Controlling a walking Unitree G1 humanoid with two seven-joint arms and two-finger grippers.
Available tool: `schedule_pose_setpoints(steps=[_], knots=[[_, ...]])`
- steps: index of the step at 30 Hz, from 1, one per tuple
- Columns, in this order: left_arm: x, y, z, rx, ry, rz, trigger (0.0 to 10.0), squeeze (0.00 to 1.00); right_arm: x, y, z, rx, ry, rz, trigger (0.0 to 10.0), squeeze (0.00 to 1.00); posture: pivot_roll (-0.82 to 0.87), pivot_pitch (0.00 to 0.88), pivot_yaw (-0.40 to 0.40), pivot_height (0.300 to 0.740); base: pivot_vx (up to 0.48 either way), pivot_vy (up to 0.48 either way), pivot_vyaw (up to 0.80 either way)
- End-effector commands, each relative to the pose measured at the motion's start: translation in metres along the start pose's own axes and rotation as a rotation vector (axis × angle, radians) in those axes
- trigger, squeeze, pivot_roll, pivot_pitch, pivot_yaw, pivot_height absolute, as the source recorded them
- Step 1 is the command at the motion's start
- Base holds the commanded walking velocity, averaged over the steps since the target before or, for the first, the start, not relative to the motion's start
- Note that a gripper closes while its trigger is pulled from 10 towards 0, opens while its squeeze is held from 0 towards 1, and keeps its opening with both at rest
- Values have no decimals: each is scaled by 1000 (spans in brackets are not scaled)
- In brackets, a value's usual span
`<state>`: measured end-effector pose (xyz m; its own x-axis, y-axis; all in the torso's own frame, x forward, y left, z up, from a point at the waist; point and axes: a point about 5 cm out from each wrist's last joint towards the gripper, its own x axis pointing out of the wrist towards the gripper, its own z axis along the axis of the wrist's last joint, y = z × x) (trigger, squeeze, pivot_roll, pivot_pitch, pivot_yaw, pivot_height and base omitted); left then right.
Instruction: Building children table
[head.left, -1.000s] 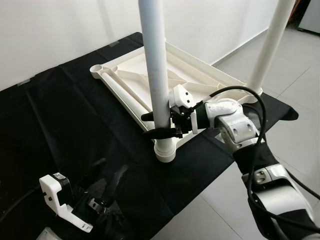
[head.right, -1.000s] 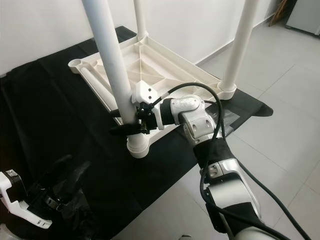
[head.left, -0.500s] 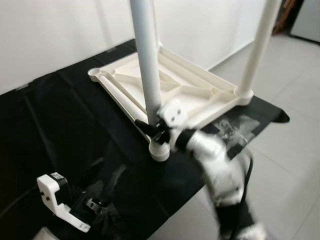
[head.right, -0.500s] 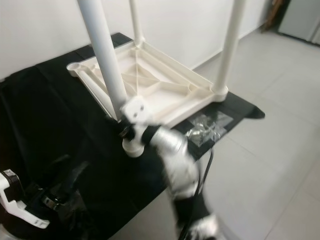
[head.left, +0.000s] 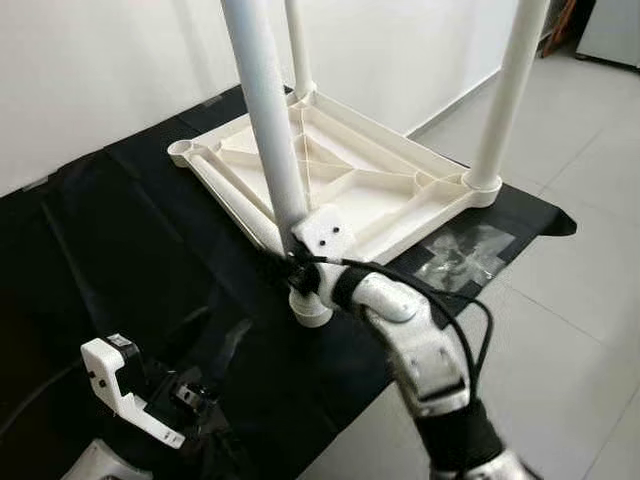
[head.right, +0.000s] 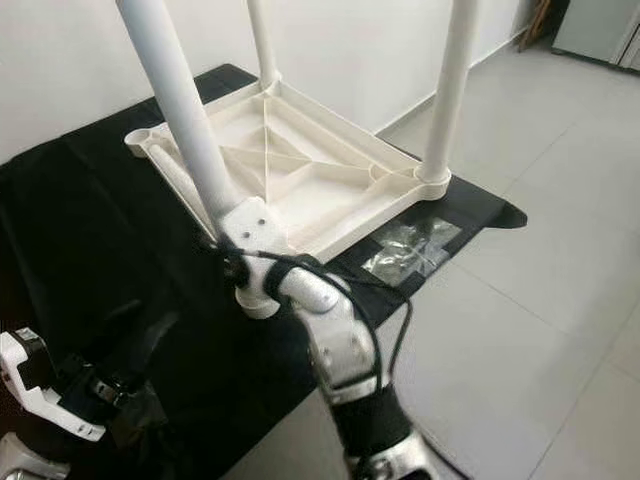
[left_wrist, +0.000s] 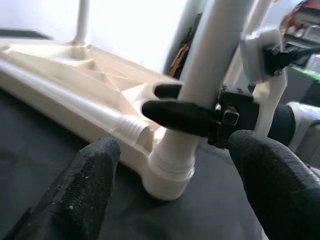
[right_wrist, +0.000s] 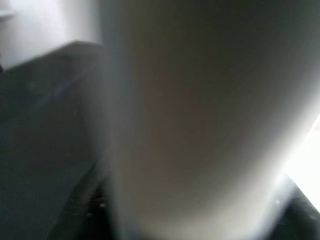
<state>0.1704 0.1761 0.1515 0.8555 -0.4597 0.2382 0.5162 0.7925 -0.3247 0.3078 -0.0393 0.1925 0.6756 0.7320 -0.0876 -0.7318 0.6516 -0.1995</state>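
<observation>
Right gripper (left_wrist: 186, 107) fingers clamped round table leg (head.left: 262, 120); left gripper (left_wrist: 170, 187) fingers spread.

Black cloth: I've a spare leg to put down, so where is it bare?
The black cloth lies bare between the wall and the upturned tabletop. It is crowded near the front leg, gripped by the right gripper, and at the plastic bag.

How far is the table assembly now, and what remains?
Done: three legs stand in the upturned tabletop. In hand: the right gripper clamps the near leg just above its socket. Left: the far-left corner socket has no leg; the left gripper waits open.
</observation>
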Motion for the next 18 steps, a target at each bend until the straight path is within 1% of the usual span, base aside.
schedule_pose_setpoints(steps=[1, 2, 3, 5, 6, 7, 8, 9, 10, 11, 13, 15, 16, 18], knots=[[-2, 3, 0, 15, 11, 7, 10000, 0, 4, 2, 16, 13, -94, 119, 10000, 1000, -61, 174, 110, 740, 0, 0, 0], [-2, 2, 0, 13, 12, 5, 10000, 0, 4, -3, 22, -16, -128, 201, 10000, 1000, -57, 174, 110, 740, 0, 0, 0], [-2, 2, 0, 12, 12, 4, 10000, 0, 5, -8, 25, -32, -139, 279, 10000, 1000, -51, 175, 108, 740, 0, 0, 0], [-2, 2, 0, 12, 12, 4, 10000, 0, 5, -8, 25, -32, -139, 279, 10000, 1000, -51, 175, 108, 740, 0, 0, 0], [-2, 1, 0, 11, 13, 3, 10000, 0, 5, -13, 29, -55, -146, 368, 10000, 886, -49, 175, 108, 740, 0, 0, 0], [-2, 1, 0, 11, 13, 3, 10000, 0, 5, -13, 29, -55, -146, 368, 10000, 886, -49, 175, 108, 740, 0, 0, 0], [-3, 0, -1, 10, 13, 3, 10000, 0, 6, -19, 32, -88, -141, 464, 10000, 0, -41, 176, 105, 740, 0, 0, 0], [-3, 0, -1, 10, 13, 3, 10000, 0, 6, -19, 32, -88, -141, 464, 10000, 0, -41, 176, 105, 740, 0, 0, 0], [-4, 0, -1, 10, 14, 3, 10000, 0, 7, -24, 34, -103, -131, 535, 10000, 0, -33, 178, 103, 740, 0, 0, 0], [-4, 0, -1, 10, 14, 3, 10000, 0, 7, -24, 34, -103, -131, 535, 10000, 0, -33, 178, 103, 740, 0, 0, 0], [-5, -2, -1, 10, 16, 4, 10000, 0, 10, -30, 37, -112, -121, 593, 10000, 0, -28, 180, 100, 740, 0, 0, 0], [-5, -3, -1, 10, 16, 5, 10000, 0, 11, -32, 38, -115, -117, 614, 10000, 0, -24, 183, 99, 740, 0, 0, 0], [-6, -4, -1, 10, 16, 5, 10000, 0, 12, -33, 40, -114, -115, 639, 8196, 0, -21, 184, 98, 740, 0, 0, 0], [-6, -4, -2, 9, 17, 6, 10000, 0, 12, -33, 41, -113, -113, 657, 8196, 0, -21, 184, 98, 740, 0, 0, 0]])
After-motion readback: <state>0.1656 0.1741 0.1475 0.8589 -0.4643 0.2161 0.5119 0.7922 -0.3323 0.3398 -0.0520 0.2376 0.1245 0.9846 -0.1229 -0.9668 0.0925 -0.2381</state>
